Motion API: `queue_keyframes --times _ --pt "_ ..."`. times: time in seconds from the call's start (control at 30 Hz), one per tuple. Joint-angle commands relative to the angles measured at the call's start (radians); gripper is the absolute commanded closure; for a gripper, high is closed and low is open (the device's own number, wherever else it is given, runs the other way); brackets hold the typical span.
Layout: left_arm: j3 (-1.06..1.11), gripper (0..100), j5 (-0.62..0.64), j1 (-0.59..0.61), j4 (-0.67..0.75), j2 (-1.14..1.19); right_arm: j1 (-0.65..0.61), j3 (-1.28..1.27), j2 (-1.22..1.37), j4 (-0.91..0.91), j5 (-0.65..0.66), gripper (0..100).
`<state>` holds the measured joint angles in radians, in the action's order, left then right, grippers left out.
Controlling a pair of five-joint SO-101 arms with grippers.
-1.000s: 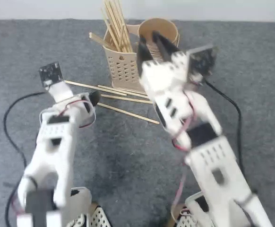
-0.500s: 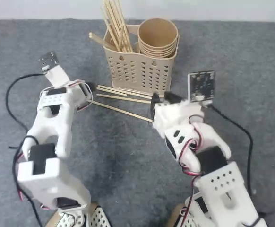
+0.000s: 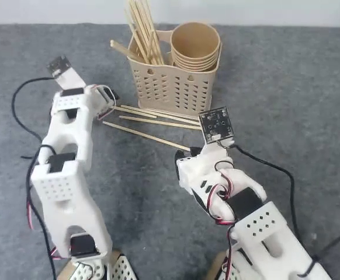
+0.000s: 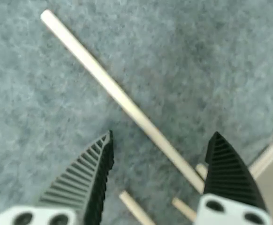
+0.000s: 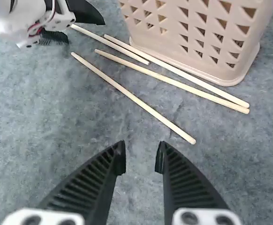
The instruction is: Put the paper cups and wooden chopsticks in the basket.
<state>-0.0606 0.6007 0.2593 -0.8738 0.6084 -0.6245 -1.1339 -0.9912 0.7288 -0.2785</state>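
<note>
A beige perforated basket (image 3: 173, 84) stands at the back, holding a stack of paper cups (image 3: 195, 45) and a bundle of wooden chopsticks (image 3: 142, 32). Several loose chopsticks (image 3: 152, 121) lie on the grey mat in front of it. My left gripper (image 3: 108, 100) is low at their left ends; in the left wrist view it (image 4: 163, 137) is open and straddles one chopstick (image 4: 122, 101). My right gripper (image 3: 181, 157) sits near the right end of the nearest chopstick (image 5: 132, 96). In its own view it (image 5: 140, 147) is narrowly open and holds nothing.
The basket (image 5: 197, 33) rises just behind the loose sticks, and two of them lie against its base. The left arm's gripper (image 5: 56, 23) shows in the right wrist view near the sticks' far ends. Open grey mat lies in front of both arms.
The right arm has drawn back from above the basket and come down above the mat in front of it. The left arm has stretched forward to the chopsticks' left ends.
</note>
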Motion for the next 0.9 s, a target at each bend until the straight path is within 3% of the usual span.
queue_keyframes --times 0.0,0.17,0.37,0.87 --pt "-0.285 70 0.051 0.011 -0.147 0.118 -0.01 0.009 -0.033 0.012 0.017 88.3" --pt "-0.541 73 0.101 0.031 -0.333 0.273 -0.01 0.009 -0.035 0.012 0.017 88.3" --pt "-0.809 100 0.103 0.037 -0.502 0.43 -0.01 0.009 -0.035 0.012 0.021 88.3" --pt "-1.262 99 0.098 0.052 -0.792 0.606 -0.008 0.009 -0.035 0.007 0.021 88.3"
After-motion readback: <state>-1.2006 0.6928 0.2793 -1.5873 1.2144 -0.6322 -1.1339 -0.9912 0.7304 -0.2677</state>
